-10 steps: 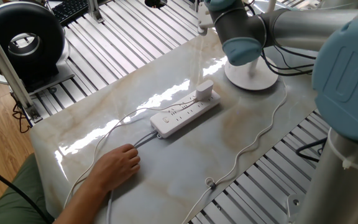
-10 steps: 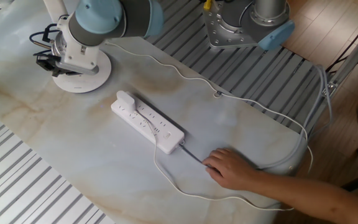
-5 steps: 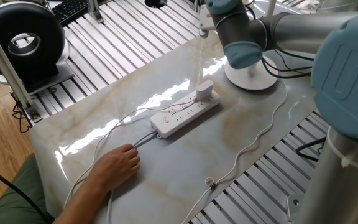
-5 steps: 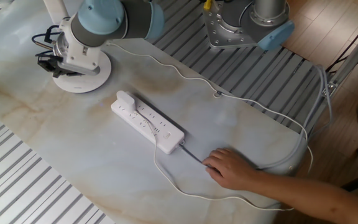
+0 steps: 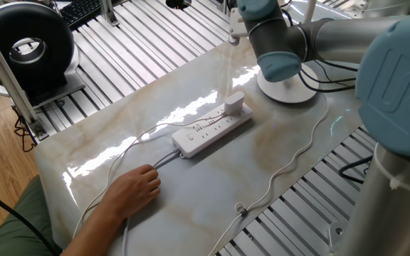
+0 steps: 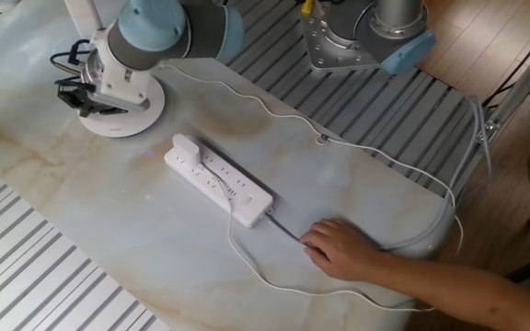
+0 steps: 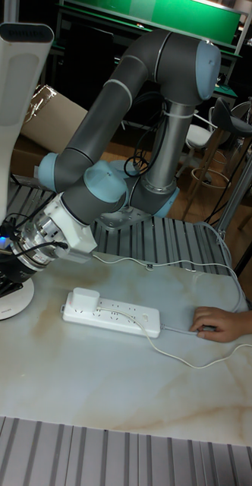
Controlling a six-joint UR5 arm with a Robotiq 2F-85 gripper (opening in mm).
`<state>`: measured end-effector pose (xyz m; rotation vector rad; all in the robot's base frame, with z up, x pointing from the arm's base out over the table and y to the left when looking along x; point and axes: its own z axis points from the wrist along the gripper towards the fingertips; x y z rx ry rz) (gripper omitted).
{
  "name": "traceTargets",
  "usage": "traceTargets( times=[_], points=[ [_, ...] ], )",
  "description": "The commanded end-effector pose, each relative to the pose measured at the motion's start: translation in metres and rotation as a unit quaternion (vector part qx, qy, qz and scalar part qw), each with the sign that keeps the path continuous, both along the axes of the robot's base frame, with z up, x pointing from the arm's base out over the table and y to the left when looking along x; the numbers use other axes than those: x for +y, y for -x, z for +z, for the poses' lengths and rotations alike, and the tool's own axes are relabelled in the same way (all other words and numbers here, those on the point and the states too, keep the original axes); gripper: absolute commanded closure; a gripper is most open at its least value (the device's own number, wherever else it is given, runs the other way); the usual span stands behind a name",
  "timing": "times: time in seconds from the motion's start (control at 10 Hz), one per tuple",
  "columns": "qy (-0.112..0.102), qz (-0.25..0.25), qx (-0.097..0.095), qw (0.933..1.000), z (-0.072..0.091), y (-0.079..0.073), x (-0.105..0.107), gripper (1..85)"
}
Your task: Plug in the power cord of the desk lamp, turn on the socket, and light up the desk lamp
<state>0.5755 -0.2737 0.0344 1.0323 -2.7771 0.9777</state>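
At far left in the tall fixed view, the desk lamp [image 7: 6, 300] stands on the marble table [image 7: 126, 387], its round base partly hidden by the robot's gripper [image 7: 0, 277] hovering over it; I cannot tell whether its jaws are apart or closed. Mid-table lies the socket [image 7: 111, 316], with the power cord [image 7: 171, 351] plug seated at its left end. At right, a person's hand [image 7: 221, 323] rests on the strip's grey cable.

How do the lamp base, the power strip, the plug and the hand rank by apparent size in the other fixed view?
1. Power strip and lamp base: similar, the base partly hidden by the arm, so unranked.
2. Hand.
3. Plug, smallest.
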Motion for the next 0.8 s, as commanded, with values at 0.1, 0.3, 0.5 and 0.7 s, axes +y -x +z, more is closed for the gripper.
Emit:
traceTargets(
  times=[0.1,0.3,0.5,0.7],
  points=[
    [-0.006,-0.005,-0.008,0.9999,-0.0041,0.0003,-0.0014,84.7],
    [-0.008,-0.007,-0.009,0.9999,-0.0063,0.0008,-0.0009,84.7],
    [-0.009,-0.007,-0.011,0.9999,-0.0079,0.0015,-0.0007,84.7],
    [-0.009,-0.009,-0.012,0.9998,-0.0085,0.0016,-0.0007,84.7]
  ],
)
